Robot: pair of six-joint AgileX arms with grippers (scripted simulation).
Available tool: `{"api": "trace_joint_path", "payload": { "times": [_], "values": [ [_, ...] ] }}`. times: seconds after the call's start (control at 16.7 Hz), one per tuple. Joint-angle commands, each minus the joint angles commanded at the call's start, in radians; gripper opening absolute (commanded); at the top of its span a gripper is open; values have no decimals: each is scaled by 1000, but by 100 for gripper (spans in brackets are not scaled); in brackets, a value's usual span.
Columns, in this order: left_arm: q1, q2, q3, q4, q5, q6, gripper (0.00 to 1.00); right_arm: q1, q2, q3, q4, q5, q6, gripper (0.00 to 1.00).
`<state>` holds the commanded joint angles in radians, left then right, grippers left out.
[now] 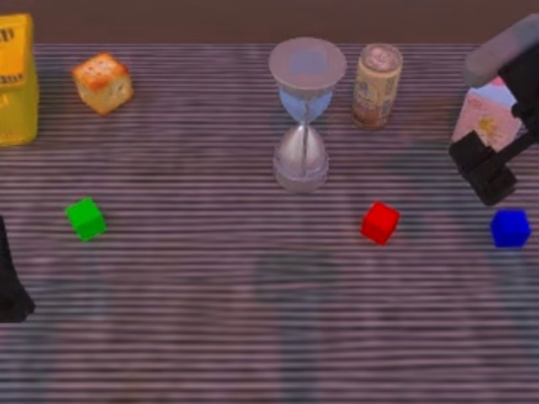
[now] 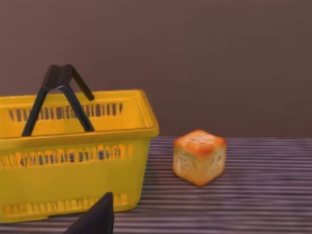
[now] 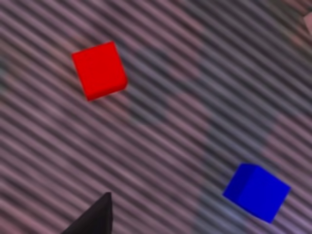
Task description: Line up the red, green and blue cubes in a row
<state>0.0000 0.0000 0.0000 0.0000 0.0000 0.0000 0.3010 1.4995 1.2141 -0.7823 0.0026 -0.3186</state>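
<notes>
the red cube (image 1: 380, 222) sits nearest the desk's (image 1: 253, 337) middle, the blue cube (image 1: 509, 227) at its 3 o'clock and the green cube (image 1: 86, 219) far off at 9 o'clock. my right jaws (image 1: 487, 178) hover just at the blue cube's 11 o'clock, grasping nothing, spread unclear. my left jaws (image 1: 13, 295) sit parked at the desk's left edge; i cannot tell their state.

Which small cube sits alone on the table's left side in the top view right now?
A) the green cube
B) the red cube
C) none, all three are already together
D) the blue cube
A: the green cube lies by itself at the left, while the red cube and the blue cube are both at the right, apart from each other.
</notes>
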Motion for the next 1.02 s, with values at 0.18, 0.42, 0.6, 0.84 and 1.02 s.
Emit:
{"api": "trace_joint_path", "payload": {
  "times": [0.18, 0.42, 0.6, 0.84, 1.02],
  "values": [
    [0, 0, 0, 0, 0, 0, 100, 57, 311, 235, -152, 1, -61, 100],
    [0, 0, 0, 0, 0, 0, 100, 117, 616, 496, -303, 2, -125, 100],
    [0, 0, 0, 0, 0, 0, 100, 145, 741, 619, -366, 1, -154, 100],
    [0, 0, 0, 0, 0, 0, 100, 154, 779, 660, -385, 1, -163, 100],
    [0, 0, 0, 0, 0, 0, 100, 148, 776, 658, -383, 1, -162, 100]
  ]
}}
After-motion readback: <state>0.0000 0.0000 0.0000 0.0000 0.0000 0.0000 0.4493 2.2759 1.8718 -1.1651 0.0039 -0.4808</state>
